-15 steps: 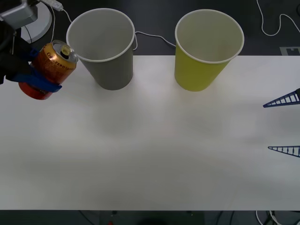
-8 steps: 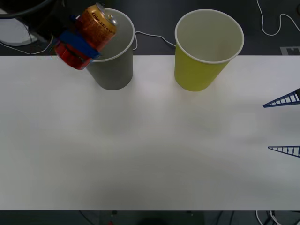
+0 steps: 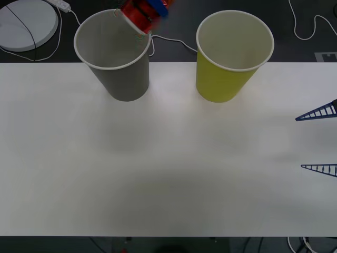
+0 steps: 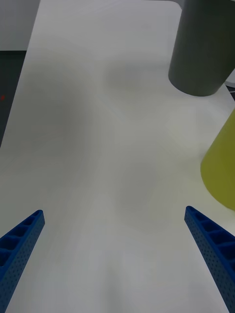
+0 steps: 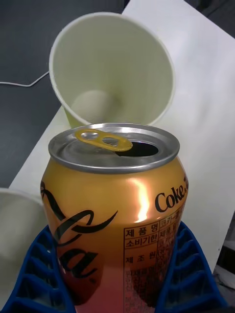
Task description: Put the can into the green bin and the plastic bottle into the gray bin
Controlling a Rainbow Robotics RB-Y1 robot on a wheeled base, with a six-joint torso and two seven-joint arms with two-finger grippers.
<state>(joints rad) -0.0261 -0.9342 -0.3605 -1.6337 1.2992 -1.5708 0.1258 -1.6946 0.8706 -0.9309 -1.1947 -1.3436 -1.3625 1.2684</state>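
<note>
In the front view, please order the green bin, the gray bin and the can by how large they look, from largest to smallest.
1. The green bin and the gray bin: they look alike in size, so I do not rank them.
2. The can: clearly smallest, partly cut off at the top edge, held in the left gripper above the gray bin's rim.

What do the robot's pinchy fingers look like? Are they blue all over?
Yes, bright blue. The right gripper has two long fingers that taper to pointed tips, with a lattice of little open pockets along them and tiny dots on the flat faces. The left gripper has the same blue fingers, ribbed with box-shaped cells. No cables or markings can be seen on them.
</note>
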